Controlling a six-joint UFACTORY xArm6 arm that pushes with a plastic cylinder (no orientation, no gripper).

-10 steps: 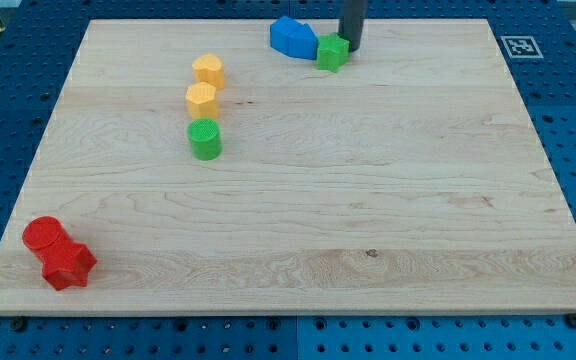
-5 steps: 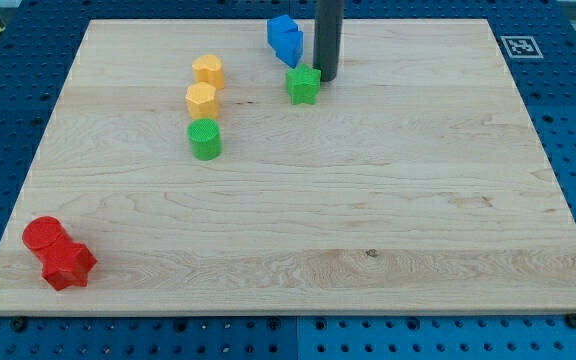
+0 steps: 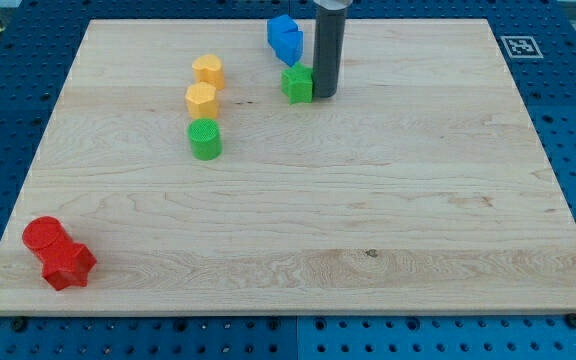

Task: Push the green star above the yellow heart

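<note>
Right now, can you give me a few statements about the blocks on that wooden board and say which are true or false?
1. My tip sits just to the view's right of the green star. True.
2. The blue block lies at the view's bottom. False: it is near the top edge.
3. Two red blocks sit together at the bottom left. True.
4. The green cylinder is above both yellow blocks. False: it is below them.

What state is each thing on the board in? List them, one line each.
My tip: down on the board, against the green star's right side.
Green star: just below the blue blocks.
Blue blocks: two, touching.
Yellow blocks: two, next to each other on the board.
Green cylinder: upright, below them.
Red blocks: two, touching.
</note>
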